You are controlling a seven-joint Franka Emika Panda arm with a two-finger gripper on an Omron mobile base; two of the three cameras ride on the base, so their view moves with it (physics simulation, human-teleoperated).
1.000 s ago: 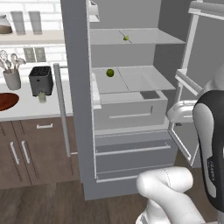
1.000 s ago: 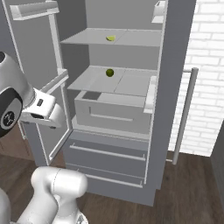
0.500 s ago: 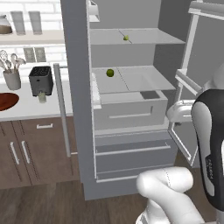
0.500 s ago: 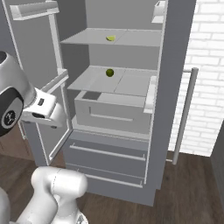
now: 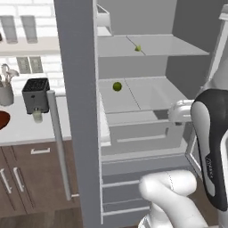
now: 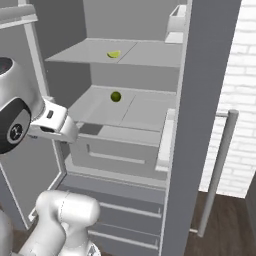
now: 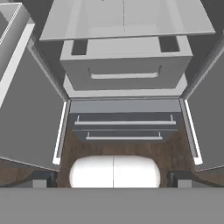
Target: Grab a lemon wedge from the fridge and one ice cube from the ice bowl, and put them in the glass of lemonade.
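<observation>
Now we're facing the open fridge (image 5: 75, 111), gripper (image 7: 113, 179) spread and empty; we're wanting the upper-shelf lemon wedge (image 6: 114, 54), not the round fruit (image 6: 115, 96).

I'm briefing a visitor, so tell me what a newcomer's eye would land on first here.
The tall matte grey fridge standing wide open, its pale shelves nearly bare. On the upper shelf lies a tiny yellow-green lemon wedge; on the shelf below sits a small round green fruit. Left of the fridge, a black toaster stands on the white counter.
</observation>
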